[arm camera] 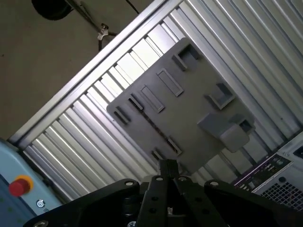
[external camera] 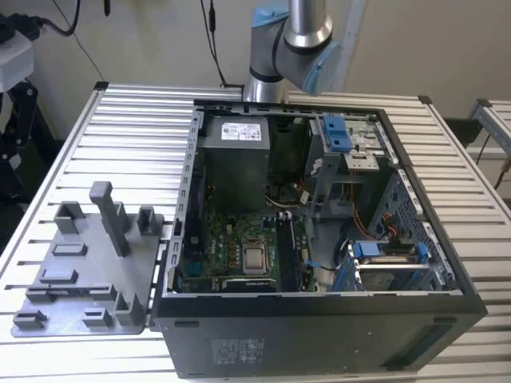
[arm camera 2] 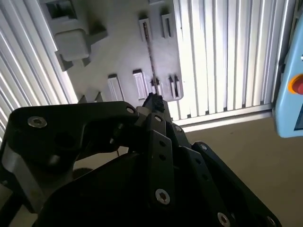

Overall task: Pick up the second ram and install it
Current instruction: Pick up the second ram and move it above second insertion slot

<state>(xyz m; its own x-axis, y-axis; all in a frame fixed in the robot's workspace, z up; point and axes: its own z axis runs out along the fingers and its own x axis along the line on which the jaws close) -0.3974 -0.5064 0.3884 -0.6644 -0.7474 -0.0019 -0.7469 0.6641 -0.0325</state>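
**second ram not yet lifted; fingers clenched and empty above the tray**

exterior view: an open, dark metal computer case (external camera: 319, 335) lies on the ribbed aluminium desk (external camera: 136, 128). inside it, a green motherboard (external camera: 227, 239) carries the square silver processor chip (external camera: 255, 258). dark memory slots (external camera: 290, 254) stand just beside the chip; i cannot tell whether any stick is seated there. a matt grey plastic tray (external camera: 88, 275) with blocky upright posts sits at the desk's corner on the exterior view's left, just beside the case. the arm (external camera: 291, 32), a silver tube with pale blue joints, rises by the desk's far edge.

second wrist view: the black, bolted link-work of the fingers (arm camera 2: 152, 101) comes to one point. the tips are pressed together with nothing between them, well above the tray. a card-thin dark line runs between paired posts near the desk's edge. i judge it to be the second ram (arm camera 2: 150, 61), standing on its long edge. a pale blue box with a red button (arm camera 2: 291, 94) sits off the desk.

first wrist view: same finding. the fingers are clenched and empty, and the ram shows as a narrow dark strip with brownish flecks in the tray.

assessment: pick-up not begun; installation outstanding.
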